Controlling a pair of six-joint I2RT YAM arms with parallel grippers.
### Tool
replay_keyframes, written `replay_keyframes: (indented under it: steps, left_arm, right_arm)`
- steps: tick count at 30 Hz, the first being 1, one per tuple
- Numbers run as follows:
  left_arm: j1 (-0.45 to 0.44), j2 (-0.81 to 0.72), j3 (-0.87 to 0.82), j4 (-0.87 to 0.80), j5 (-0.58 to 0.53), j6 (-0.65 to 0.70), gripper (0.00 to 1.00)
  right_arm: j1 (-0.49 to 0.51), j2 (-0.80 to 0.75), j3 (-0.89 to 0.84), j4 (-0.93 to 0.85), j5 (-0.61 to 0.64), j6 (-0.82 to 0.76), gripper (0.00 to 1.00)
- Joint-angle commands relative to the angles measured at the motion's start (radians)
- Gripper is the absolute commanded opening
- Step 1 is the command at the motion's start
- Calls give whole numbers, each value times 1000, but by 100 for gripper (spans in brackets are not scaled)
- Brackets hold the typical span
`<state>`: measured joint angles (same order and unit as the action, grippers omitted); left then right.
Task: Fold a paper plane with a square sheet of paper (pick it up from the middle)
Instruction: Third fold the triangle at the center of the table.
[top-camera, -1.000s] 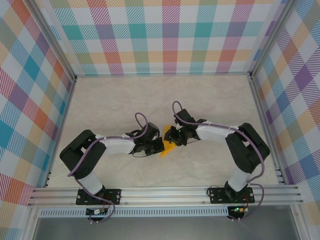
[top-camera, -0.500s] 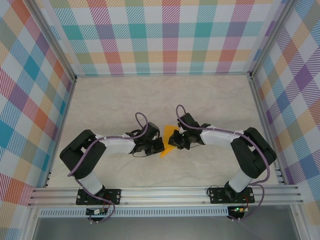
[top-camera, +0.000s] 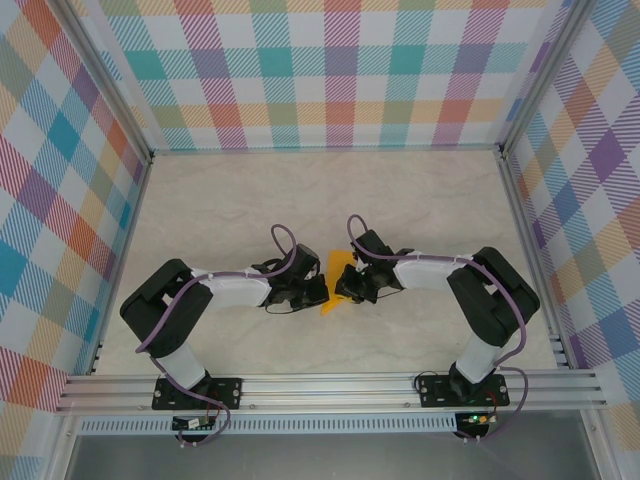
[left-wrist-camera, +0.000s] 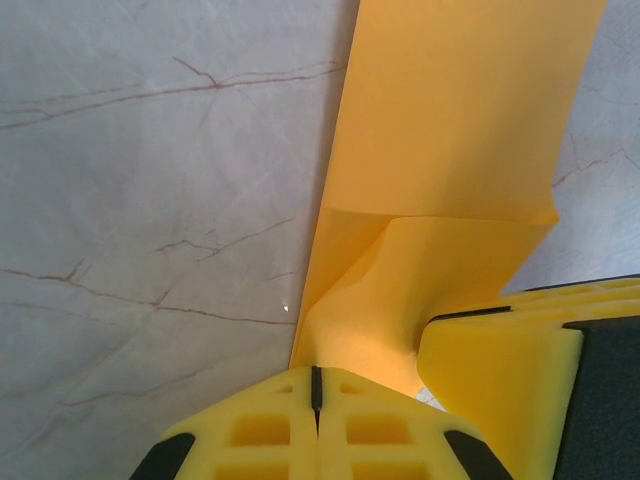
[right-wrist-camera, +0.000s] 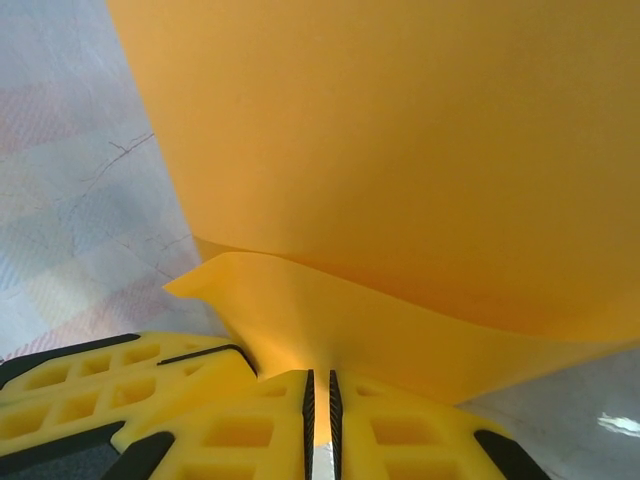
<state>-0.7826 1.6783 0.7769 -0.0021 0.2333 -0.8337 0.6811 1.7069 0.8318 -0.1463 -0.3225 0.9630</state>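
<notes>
The square sheet of paper, orange-yellow and partly folded, lies on the marble table between both grippers at mid-table. My left gripper is shut on its near left edge. In the left wrist view the paper rises from the shut left gripper, with a crease and a folded flap across it. My right gripper is nearly shut on the paper from the right. In the right wrist view a paper layer runs down into the narrow slit of the right gripper. The two grippers' fingers sit almost touching.
Plaid walls enclose the marble table on three sides. An aluminium rail with both arm bases runs along the near edge. Bare tabletop lies behind and to both sides of the grippers.
My right gripper has shifted slightly toward the near edge and nearly shut on the paper. The left gripper has kept its grip and place.
</notes>
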Motion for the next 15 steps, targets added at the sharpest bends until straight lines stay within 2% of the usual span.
replay_keyframes:
  steps: [1, 10, 15]
  left_arm:
    - [-10, 25, 5, -78, -15, 22, 5]
    - [-11, 29, 9, -103, -28, 23, 5]
    - [-11, 31, 12, -116, -29, 25, 5]
  right_arm:
    - [4, -15, -15, 10, 7, 20, 15]
    - [2, -6, -64, 56, 18, 59, 13]
    - [-13, -68, -91, 153, -25, 13, 10]
